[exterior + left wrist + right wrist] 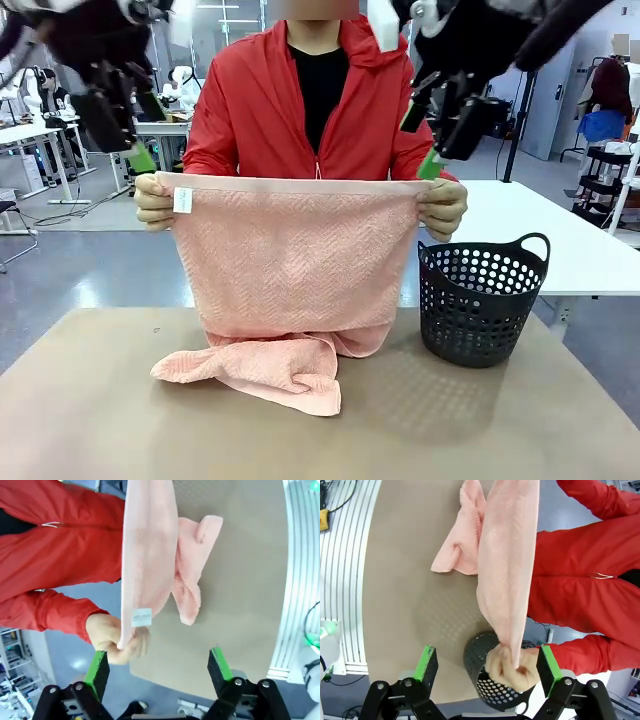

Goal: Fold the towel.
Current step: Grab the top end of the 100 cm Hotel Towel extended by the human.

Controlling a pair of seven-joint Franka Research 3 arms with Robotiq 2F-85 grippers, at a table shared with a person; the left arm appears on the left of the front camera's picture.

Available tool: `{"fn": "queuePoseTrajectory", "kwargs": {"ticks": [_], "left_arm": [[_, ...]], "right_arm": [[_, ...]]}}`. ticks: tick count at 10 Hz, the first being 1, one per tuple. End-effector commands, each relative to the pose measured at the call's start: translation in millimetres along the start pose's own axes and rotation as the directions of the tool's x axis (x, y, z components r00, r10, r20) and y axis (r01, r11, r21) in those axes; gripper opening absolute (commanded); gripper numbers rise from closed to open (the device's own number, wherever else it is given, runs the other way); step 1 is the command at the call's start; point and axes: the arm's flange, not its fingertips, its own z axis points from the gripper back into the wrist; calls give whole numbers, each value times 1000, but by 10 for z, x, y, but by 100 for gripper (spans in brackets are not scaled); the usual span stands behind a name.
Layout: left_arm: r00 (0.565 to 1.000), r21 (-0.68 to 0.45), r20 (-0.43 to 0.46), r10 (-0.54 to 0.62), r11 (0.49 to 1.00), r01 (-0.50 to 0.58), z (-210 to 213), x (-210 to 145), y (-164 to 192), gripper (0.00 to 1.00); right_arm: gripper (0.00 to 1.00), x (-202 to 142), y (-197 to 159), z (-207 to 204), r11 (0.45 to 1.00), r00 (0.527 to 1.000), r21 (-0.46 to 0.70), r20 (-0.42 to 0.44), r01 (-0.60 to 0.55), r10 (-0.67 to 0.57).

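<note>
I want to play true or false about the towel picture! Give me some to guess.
1. A person holds the towel up by its top corners. True.
2. The whole towel hangs in the air. False: its bottom end lies bunched on the table.
3. The towel is inside the black basket. False: the basket stands on the table beside the towel.
4. The robot's left hand and right hand are both open. True.
5. The right hand is squeezing the towel. False: it is open and grips nothing.
</note>
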Motion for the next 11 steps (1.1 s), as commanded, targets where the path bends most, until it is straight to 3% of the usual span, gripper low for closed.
{"fn": "queuePoseTrajectory", "kwargs": {"ticks": [1,5,11], "left_arm": [[999,-39,-36,7,999,-9,-157,169,229,100],[995,-92,-87,47,994,-55,-769,258,405,100],[998,-172,-34,47,984,-52,-1253,91,473,100]], "right_arm": [[100,159,-196,-122,999,999,13,-30,42,-42],[100,82,-375,-602,993,990,47,-103,104,-98],[100,-127,-488,-1054,987,983,86,-132,138,-126]]}}
